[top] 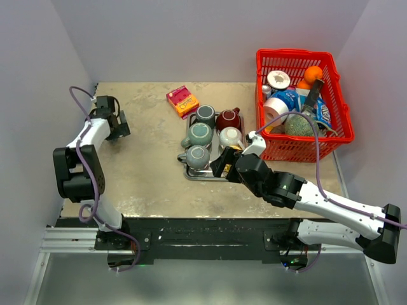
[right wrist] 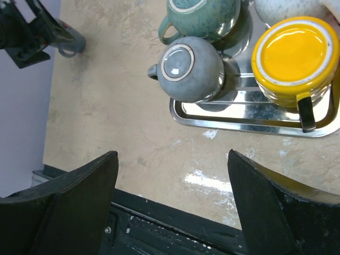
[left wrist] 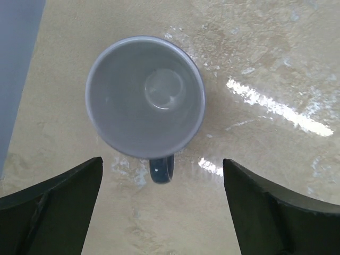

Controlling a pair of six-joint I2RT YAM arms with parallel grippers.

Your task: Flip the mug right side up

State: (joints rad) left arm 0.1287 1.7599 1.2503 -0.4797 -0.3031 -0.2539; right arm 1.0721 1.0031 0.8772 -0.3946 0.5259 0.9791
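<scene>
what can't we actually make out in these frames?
- Top view: the grey mug on the table is hidden under the left gripper.
- Top view: the yellow mug is almost wholly covered by the right arm.
- Right wrist view: the speckled white mug is cut off by the top edge.
- Top view: labels on the items in the red basket are too small to read.

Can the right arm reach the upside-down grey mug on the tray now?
Probably yes: the right gripper hangs open near it, and the grey mug sits at the tray corner with its near side free.
</scene>
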